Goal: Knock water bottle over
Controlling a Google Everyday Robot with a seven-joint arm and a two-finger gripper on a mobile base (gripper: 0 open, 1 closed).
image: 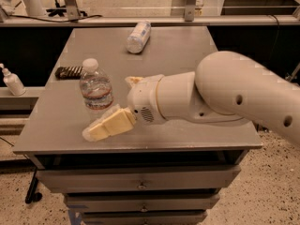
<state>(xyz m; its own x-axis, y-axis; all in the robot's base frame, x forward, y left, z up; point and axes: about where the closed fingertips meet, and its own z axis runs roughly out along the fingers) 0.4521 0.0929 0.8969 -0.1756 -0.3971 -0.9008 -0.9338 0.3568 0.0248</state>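
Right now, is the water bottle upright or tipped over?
Upright: the water bottle stands on the table, white cap on top. The gripper is low by its base.

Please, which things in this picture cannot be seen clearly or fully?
Camera view: the base of the water bottle is hidden behind the gripper; contact between them is unclear.
Camera view: the dark object is partly behind the bottle; its kind is unclear.
Camera view: the arm is cut off by the right edge.
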